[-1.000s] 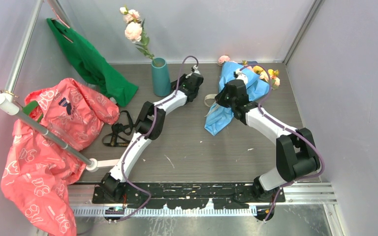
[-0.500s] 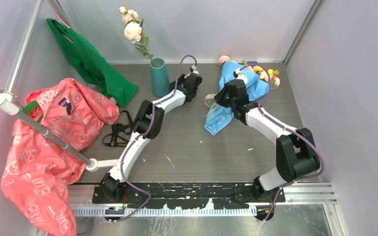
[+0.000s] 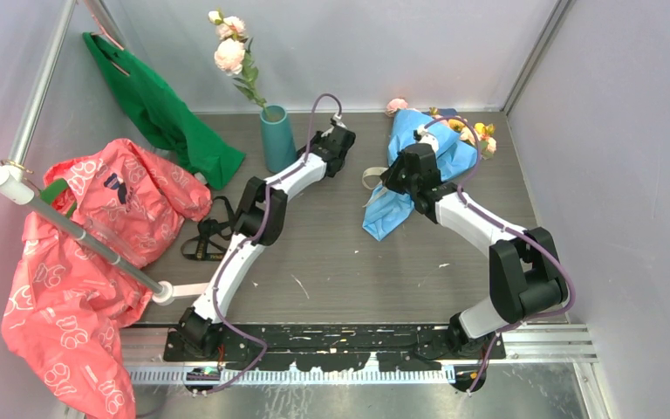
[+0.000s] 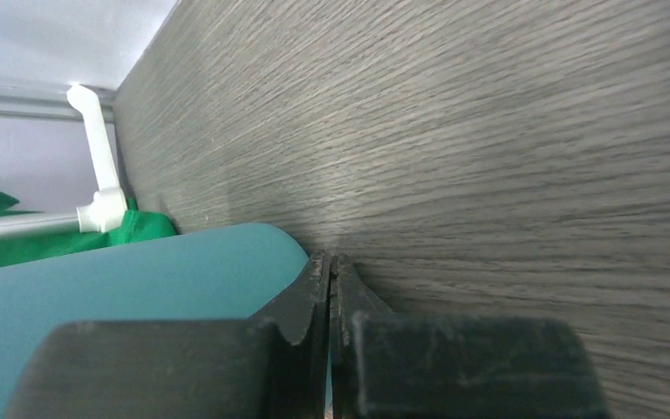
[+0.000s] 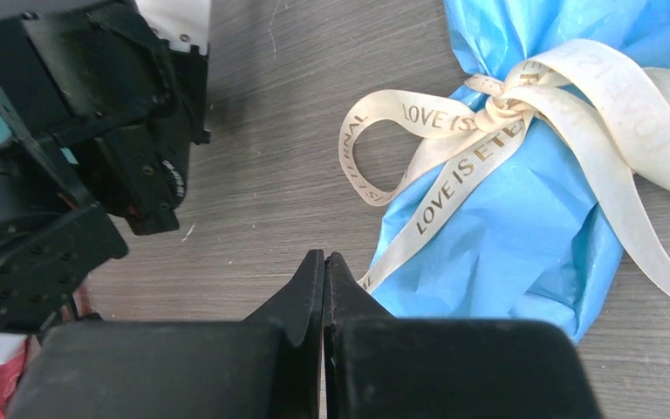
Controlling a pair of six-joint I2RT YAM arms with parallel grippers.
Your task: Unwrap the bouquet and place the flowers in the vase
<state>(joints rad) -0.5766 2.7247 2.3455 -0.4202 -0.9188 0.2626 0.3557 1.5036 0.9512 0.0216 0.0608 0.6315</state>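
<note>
Shifted leftward, the vase point(image 3: 276, 140) sits just beside the left claw point(image 4: 331, 262), pressed together; right claw point(image 5: 324, 259) likewise, unmoved.

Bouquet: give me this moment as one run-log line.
vase: holds pink flowers | bouquet: wrapped, ribbon tied | left gripper: shut, beside vase | right gripper: shut, empty, near ribbon

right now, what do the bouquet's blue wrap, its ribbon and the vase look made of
Blue wrap: thin paper, probably tissue; matte and finely crinkled.
Ribbon: satin-like fabric, cream, with a soft sheen and gold printed lettering.
Vase: smooth matte teal with no glare; ceramic or plastic, cannot tell which.
</note>
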